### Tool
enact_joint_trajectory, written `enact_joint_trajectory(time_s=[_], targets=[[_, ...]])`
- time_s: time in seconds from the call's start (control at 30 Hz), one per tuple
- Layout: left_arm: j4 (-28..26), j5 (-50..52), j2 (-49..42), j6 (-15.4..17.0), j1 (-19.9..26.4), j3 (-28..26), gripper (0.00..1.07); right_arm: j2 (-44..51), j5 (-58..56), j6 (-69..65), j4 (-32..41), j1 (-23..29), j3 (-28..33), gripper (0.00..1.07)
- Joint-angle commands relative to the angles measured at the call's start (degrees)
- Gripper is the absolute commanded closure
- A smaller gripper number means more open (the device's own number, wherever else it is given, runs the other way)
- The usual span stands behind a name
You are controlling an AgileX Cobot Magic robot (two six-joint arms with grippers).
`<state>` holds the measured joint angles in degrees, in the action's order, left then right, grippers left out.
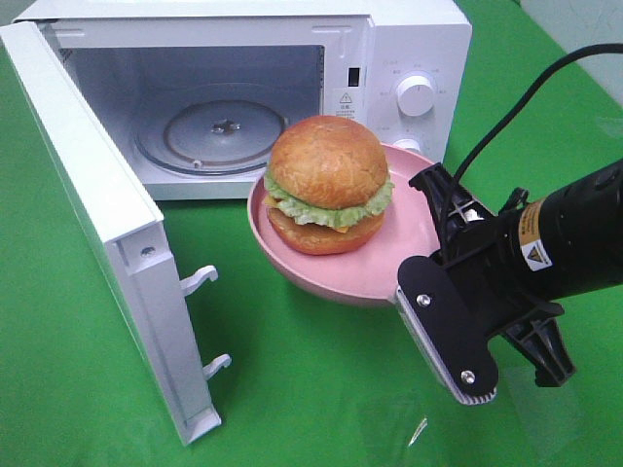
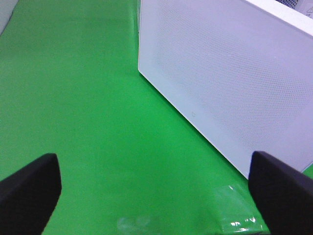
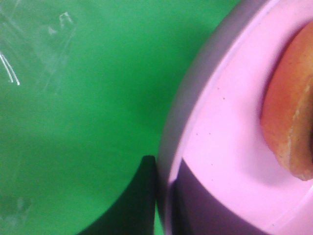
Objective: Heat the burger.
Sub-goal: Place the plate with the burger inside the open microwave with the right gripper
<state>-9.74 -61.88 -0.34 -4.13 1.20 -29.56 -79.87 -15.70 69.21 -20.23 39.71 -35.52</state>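
Observation:
The burger (image 1: 329, 185), with brown bun and green lettuce, sits on a pink plate (image 1: 389, 243). My right gripper (image 1: 414, 287) is shut on the plate's near right rim and holds it above the green cloth, just in front of the open microwave (image 1: 409, 58). In the right wrist view the gripper (image 3: 164, 205) pinches the plate rim (image 3: 230, 122), with the bun's edge (image 3: 293, 112) beside it. My left gripper (image 2: 154, 196) is open and empty, low over the cloth, facing the outside of the microwave door (image 2: 230, 73).
The microwave door (image 1: 107, 224) stands swung open to the left, its latch hooks pointing toward the plate. The glass turntable (image 1: 209, 131) lies inside the cavity. Green cloth (image 1: 311, 389) covers the table, with clear tape patches near the front.

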Motion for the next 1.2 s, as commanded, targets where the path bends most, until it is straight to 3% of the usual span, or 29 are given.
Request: enact_joint_trajectory(time_s=[0.03, 0.37, 0.5, 1.0, 1.2], targets=[[-0.34, 0.86, -0.23, -0.17, 0.06, 0.06, 0.09, 0.52, 4.98, 5.44, 3.5, -0.34, -1.03, 1.07], [-0.34, 0.86, -0.23, -0.17, 0.06, 0.06, 0.09, 0.52, 8.42, 18.91, 16.33, -0.34, -1.03, 1.07], [-0.34, 0.86, -0.23, -0.17, 0.06, 0.06, 0.09, 0.52, 8.88, 21.03, 17.99, -0.34, -1.03, 1.07], [-0.34, 0.86, -0.23, -0.17, 0.06, 0.06, 0.09, -2.18, 10.37, 20.97, 17.36, -0.34, -1.03, 1.07], [-0.34, 0.86, -0.23, -0.17, 0.06, 0.06, 0.09, -7.96, 10.6, 20.74, 16.33, -0.34, -5.39, 1.07]])
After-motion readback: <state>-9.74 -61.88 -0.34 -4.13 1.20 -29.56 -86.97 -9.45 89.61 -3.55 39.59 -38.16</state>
